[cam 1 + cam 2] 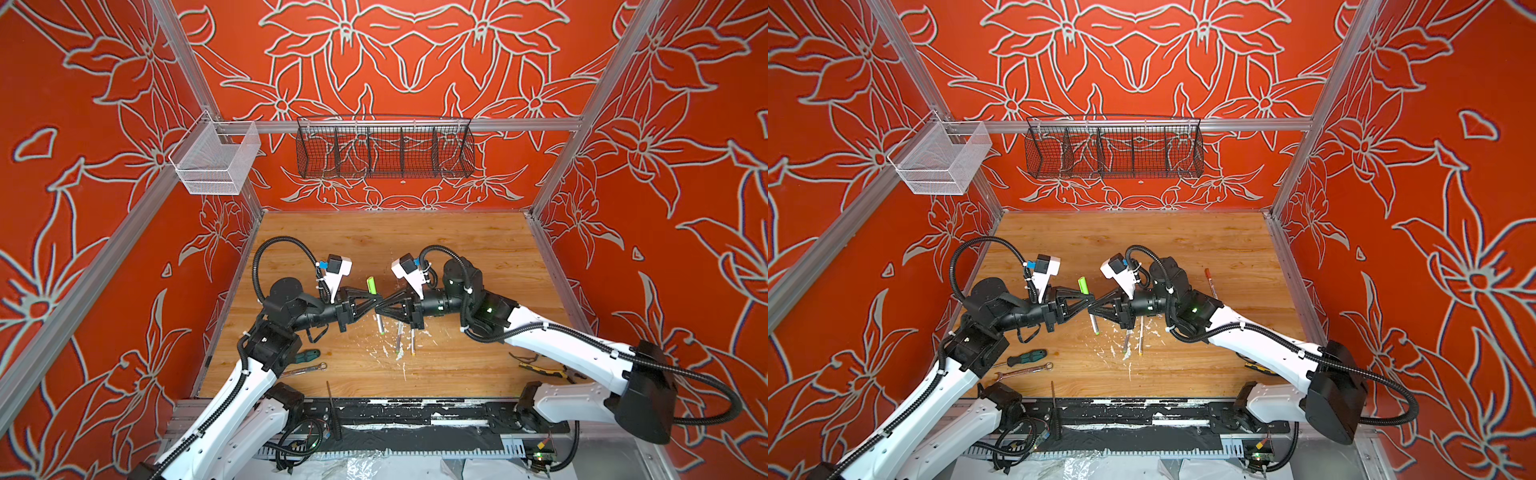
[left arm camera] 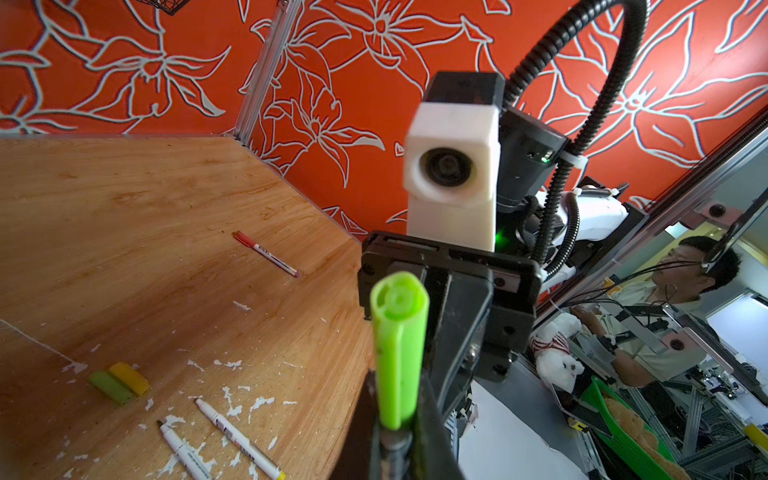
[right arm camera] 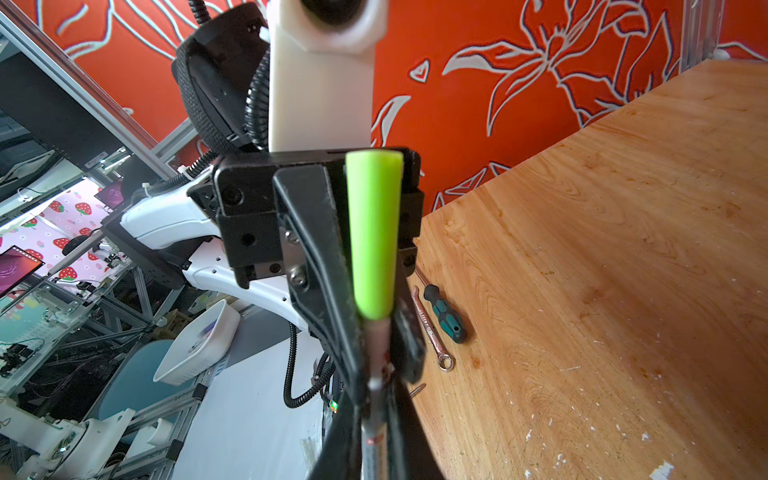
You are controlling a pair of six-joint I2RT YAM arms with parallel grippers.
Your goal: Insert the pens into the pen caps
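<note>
Orange walls with a pale flower pattern close in a worn wooden surface flecked with white chips. Above its middle the two arms meet tip to tip. The left claw is clenched at the base of a bright green plastic cap, which stands up out of its fingers. The right claw is clenched just below it on the white-barrelled pen that wears the cap, and the barrel's green end hangs toward the surface. The joint is hidden between the fingers, so I cannot tell whether the cap is pushed fully home.

Under the claws a green-tipped white pen and a yellow-ended white pen lie uncapped. A dull green cap and a yellow cap lie nearby, touching side by side.

The main risk is a half-seated cap. Friction alone would hold it, so if one claw lets go or the arms draw apart, the barrel could slip out and fall onto the pens below, scattering them. The fingers also sit so close that a slightly skewed push could bend the pen or knock the claws together.
</note>
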